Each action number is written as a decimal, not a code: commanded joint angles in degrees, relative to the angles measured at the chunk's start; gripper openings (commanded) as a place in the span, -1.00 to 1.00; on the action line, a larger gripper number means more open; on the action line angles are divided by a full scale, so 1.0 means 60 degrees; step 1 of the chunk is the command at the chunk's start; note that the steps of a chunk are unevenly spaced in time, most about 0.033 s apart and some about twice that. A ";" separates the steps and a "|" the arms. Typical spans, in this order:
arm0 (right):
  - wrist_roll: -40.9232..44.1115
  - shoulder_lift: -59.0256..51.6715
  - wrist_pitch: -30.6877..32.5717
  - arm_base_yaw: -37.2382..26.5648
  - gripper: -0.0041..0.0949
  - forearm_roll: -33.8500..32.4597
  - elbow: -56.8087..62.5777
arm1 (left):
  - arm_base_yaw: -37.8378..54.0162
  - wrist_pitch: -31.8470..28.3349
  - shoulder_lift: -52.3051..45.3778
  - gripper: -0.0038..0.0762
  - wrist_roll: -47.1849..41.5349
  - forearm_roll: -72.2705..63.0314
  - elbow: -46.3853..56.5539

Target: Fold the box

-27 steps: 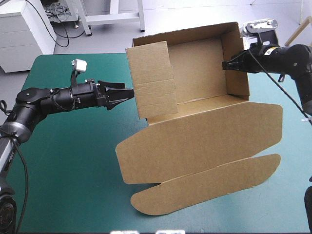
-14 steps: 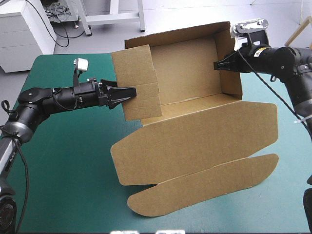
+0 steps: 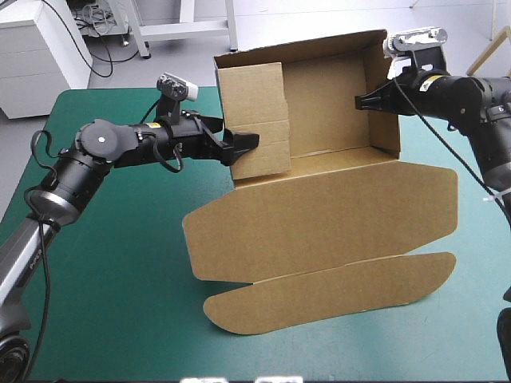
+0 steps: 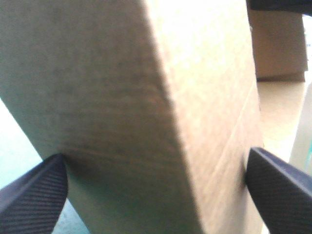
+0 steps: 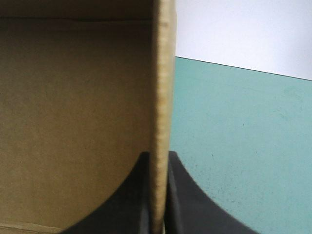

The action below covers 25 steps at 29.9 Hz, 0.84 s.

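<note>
The box [image 3: 335, 215] is held up above the far half of the table [image 3: 120, 263], a little toward the right edge. Its tray part is up in the air with the walls raised. The broad lid [image 3: 319, 219] hangs down toward the near edge, with a long rounded tuck flap [image 3: 327, 291] beyond it.

The left wall [image 3: 254, 120] looks doubled over, a thick fold of brown board that leans a bit and is not yet seated in the tray, as far as I can tell. The left hand [image 3: 246, 144] is at that wall from the table's left side. Its black fingers [image 4: 34, 190] are spread wide, one on each side of the fold, and do not clamp it.

On the other side, the right hand [image 3: 361, 101] has pinched the top edge of the right wall [image 3: 383, 96]. Its fingers are almost together with the single sheet between them, bracing the tray.

The risk I see is at the left wall. With nothing gripping it, the doubled panel could spring back outward once the left hand eases off. A push there that is off-centre could crease the board away from its scored line, or shove the whole tray toward the right edge. In that case the right hand's pinch would take the load, which might bend or tear the thin wall, or twist the tray out of square.
</note>
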 commanded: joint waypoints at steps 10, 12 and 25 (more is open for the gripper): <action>0.0497 -0.0374 -0.1024 0.0045 -0.93 0.0573 -0.0291 | -0.2060 -0.2290 -0.0364 0.45 -0.6720 0.7100 -0.1021; 0.0520 -0.0374 -0.1074 0.0045 -0.93 0.0573 -0.0291 | -0.2209 -0.2537 -0.0364 0.36 -0.7316 0.7580 -0.1021; 0.0545 -0.0374 -0.1146 0.0408 -0.93 0.0543 -0.0291 | -0.2388 -0.3115 -0.0256 -0.55 -0.8475 0.7692 -0.1021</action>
